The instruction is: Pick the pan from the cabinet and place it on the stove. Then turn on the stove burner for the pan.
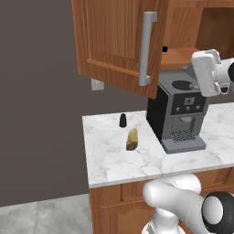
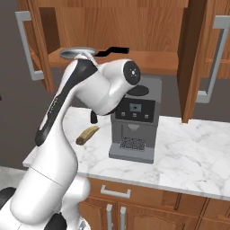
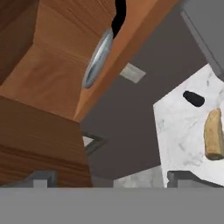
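The pan [image 2: 77,53] lies on the bottom shelf of the open cabinet [image 2: 148,60], shiny and shallow, with its black handle [image 2: 114,50] pointing right. In the hand view the pan [image 3: 98,57] shows edge-on on the shelf, up and ahead of my gripper [image 3: 112,179]. The two fingertips [image 3: 41,178] stand far apart with nothing between them, well short of the pan. From the left base view, the hand's white body [image 1: 206,72] hangs just below the cabinet shelf [image 1: 180,57], above the coffee machine. The stove is out of view.
A black and grey coffee machine [image 1: 180,116] stands on the white marble counter [image 1: 114,160] under the cabinet. A bread loaf [image 1: 132,139] and a small black shaker [image 1: 122,120] lie to its left. Open cabinet doors [image 1: 119,41] with grey bar handles [image 1: 147,48] jut out on both sides.
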